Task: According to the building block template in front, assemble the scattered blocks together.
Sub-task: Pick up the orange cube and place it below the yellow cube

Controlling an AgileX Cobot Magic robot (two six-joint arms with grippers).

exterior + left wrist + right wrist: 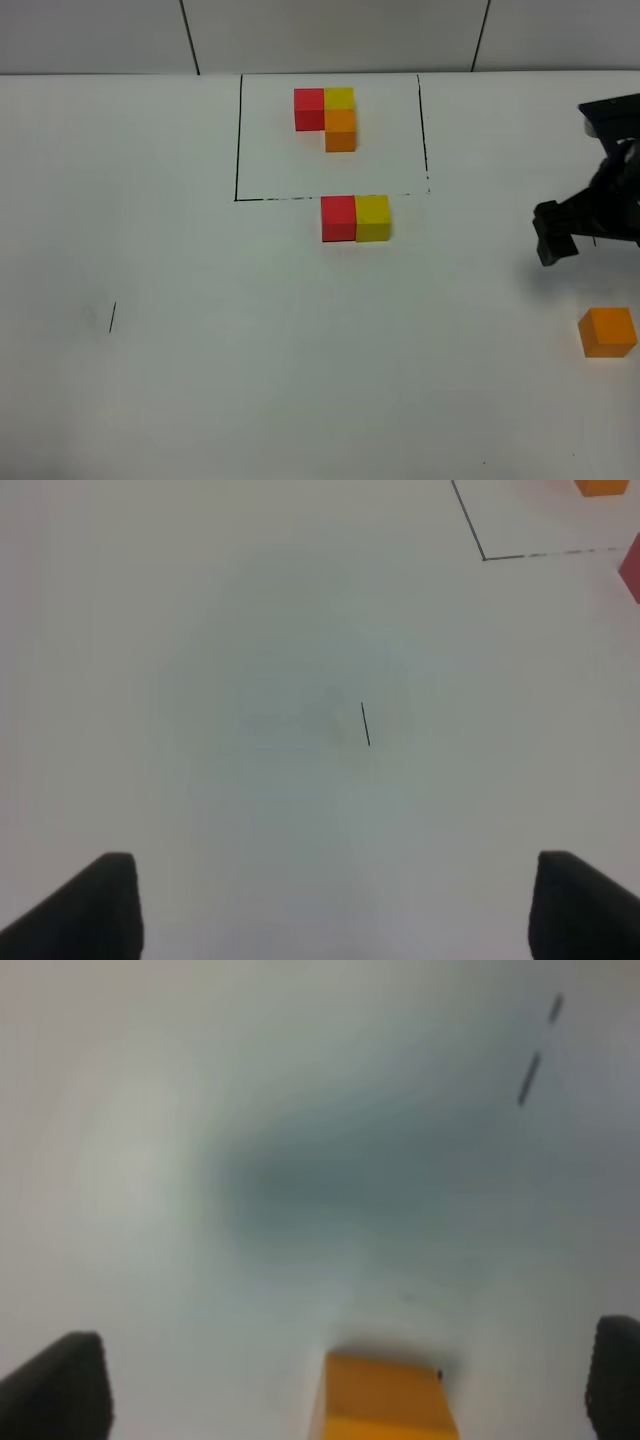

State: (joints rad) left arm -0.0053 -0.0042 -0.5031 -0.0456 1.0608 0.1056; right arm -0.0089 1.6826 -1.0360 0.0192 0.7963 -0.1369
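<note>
The template (331, 116), an L of small red, yellow and orange cubes, sits inside a black-lined rectangle at the back. The loose red cube (338, 218) and loose yellow cube (372, 218) stand side by side, touching, just in front of the rectangle. The loose orange cube (607, 332) lies alone at the right edge. My right gripper (555, 235) hovers behind and left of it. In the right wrist view this gripper (335, 1392) is open and empty, with the orange cube (385, 1405) low between its fingers. My left gripper (335, 915) is open and empty over bare table.
The black rectangle outline (238, 140) marks the template area. A short black tick (112, 316) is on the table at the left and also shows in the left wrist view (365, 723). The loose red cube's edge (632, 568) and the template's orange cube (605, 486) show there too.
</note>
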